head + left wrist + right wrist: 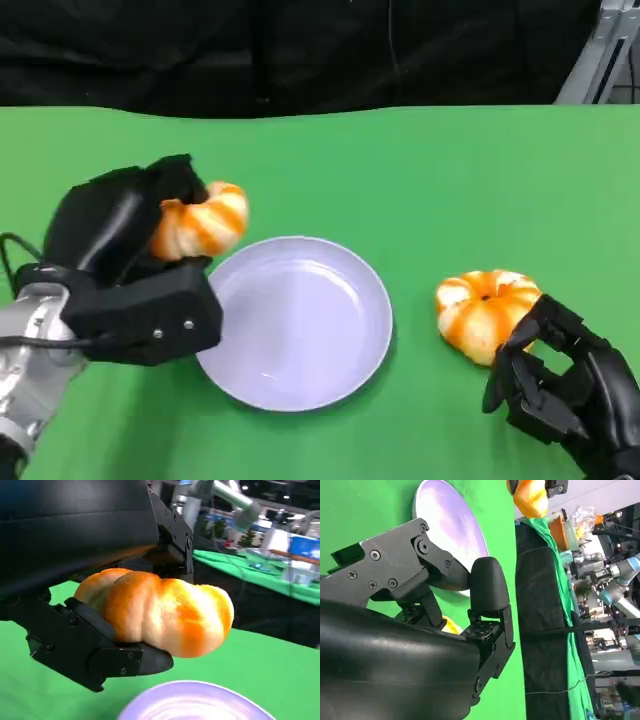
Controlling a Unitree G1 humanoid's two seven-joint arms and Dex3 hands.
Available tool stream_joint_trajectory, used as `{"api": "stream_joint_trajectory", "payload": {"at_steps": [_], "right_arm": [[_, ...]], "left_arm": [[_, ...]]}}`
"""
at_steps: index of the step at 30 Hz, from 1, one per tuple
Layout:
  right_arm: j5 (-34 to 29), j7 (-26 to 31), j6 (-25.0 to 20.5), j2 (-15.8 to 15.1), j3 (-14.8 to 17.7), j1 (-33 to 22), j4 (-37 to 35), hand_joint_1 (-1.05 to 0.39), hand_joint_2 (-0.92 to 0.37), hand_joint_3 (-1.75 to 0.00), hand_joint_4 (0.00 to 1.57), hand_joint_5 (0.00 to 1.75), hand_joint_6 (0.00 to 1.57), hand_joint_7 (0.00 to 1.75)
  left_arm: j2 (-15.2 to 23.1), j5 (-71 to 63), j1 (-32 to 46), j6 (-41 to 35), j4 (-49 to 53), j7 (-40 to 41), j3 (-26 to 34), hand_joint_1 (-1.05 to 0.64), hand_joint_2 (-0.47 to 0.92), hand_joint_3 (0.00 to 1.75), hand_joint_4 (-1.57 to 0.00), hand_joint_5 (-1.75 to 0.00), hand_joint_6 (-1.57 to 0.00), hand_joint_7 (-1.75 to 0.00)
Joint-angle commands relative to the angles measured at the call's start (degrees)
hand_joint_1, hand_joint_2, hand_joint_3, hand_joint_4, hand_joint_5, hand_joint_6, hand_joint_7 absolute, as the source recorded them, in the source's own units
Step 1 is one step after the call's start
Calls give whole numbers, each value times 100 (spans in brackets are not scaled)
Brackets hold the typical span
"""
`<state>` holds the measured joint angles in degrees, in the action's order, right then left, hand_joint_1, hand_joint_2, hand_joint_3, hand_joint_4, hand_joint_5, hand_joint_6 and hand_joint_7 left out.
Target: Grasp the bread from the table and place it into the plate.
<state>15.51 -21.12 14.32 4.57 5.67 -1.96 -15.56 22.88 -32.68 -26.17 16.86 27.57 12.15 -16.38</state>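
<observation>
My left hand (120, 270) grips a twisted orange-and-white bread (200, 222) and holds it in the air just beyond the left rim of the pale lavender plate (300, 320). In the left wrist view the bread (160, 612) sits between my black fingers (95, 650), with the plate (200, 702) below it. A second, round orange-and-white bread (485, 310) lies on the green table to the right of the plate. My right hand (565, 385) sits right beside it at the near right, fingers closed and holding nothing. In the right wrist view a sliver of that bread (451, 626) shows between the fingers.
The green tabletop (400, 170) runs back to a black curtain at its far edge. Past the plate (452, 525), the right wrist view shows other tables and robot arms in the background.
</observation>
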Motion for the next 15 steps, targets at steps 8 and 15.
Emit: {"api": "stream_joint_trajectory", "payload": {"at_steps": [8,15], "right_arm": [[42,83,-10,-19,-18,-37,123,-14,-61,-107,83,175,61,170],[-5,166,-19,-8,-80,-59,210,-14,-62,-107,84,175,61,170]], "left_arm": [[-463,-404,-46,28,27,-253,-553,-1,66,74,-67,-175,-62,-165],[-654,-419,-69,242,431,-250,-744,-7,72,74,-69,-175,-64,-163]]}}
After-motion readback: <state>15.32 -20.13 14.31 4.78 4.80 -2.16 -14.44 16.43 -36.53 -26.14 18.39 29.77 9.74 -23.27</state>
